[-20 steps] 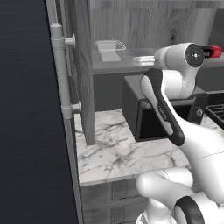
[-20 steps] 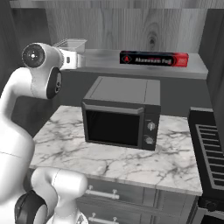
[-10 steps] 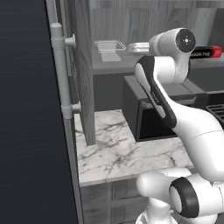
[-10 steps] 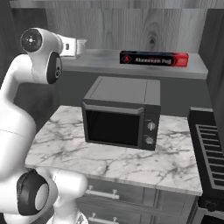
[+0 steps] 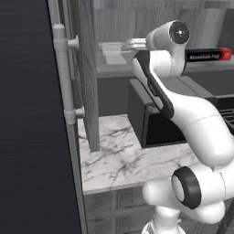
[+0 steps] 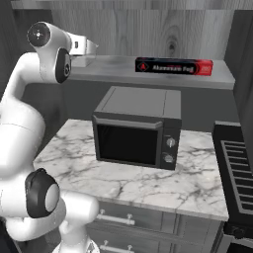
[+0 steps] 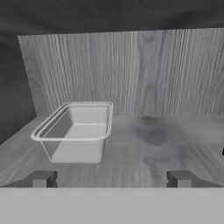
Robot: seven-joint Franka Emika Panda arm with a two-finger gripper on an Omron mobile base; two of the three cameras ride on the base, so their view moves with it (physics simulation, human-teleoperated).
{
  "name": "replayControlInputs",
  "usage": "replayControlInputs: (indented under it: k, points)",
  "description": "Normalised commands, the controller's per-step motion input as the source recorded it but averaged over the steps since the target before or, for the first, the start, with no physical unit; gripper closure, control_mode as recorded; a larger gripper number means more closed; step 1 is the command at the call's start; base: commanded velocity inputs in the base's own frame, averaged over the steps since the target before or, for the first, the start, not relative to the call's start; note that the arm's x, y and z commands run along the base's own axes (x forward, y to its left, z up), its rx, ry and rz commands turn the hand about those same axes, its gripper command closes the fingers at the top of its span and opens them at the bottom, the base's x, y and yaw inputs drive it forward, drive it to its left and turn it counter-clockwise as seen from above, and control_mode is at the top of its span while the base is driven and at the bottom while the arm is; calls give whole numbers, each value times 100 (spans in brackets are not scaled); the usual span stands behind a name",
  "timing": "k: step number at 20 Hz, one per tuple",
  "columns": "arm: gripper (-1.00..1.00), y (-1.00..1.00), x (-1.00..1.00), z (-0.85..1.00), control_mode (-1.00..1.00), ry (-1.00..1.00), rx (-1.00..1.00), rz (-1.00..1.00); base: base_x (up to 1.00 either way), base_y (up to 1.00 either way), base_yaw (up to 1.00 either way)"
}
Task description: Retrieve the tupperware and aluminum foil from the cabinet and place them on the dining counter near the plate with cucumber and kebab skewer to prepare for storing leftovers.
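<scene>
From my seat I see the hand (image 7: 110, 178) with its jaws spread wide and holding nothing, its two fingertips (image 7: 42, 178) low in the hand view, pointed into the cabinet (image 5: 87, 73) at the height of the inner shelf (image 7: 148, 140). The tupperware (image 7: 75, 130) sits on that shelf ahead of the hand and off to its left side, near the shelf's left end and close to the back wall; it lies beyond the fingertips and is not between them, nothing touching it. I count one tupperware, upright with its open top facing up, its long axis running roughly from the shelf's front edge toward the back wall. In the left base view the tupperware (image 5: 113, 51) shows just behind the open cabinet door, with the hand (image 5: 135, 44) just beside its right edge. I count one aluminum foil (image 6: 174, 66) box, lying flat toward the right end of the same shelf, well apart from the hand (image 6: 84, 47), its long axis running along the shelf's front edge from left to right. Below the shelf stands one black microwave (image 6: 136, 127) on the marble worktop (image 6: 148, 183), set toward the worktop's back edge, its door facing the front edge.
</scene>
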Motion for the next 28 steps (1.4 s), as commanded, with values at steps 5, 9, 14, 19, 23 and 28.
replayControlInputs:
  k: [5,9,14,19,23,28]
  points:
    - [-100,9,62,-11,-100,13,0,0,0,0,0]
    - [-100,6,63,-15,-100,13,0,0,0,0,0]
    - [-100,8,64,-13,-100,9,0,0,0,0,0]
    - [-100,10,60,-12,-100,0,0,0,0,0,0]
    - [-100,4,56,-16,-100,0,0,0,0,0,0]
    - [-100,0,51,-26,-100,3,0,0,0,0,0]
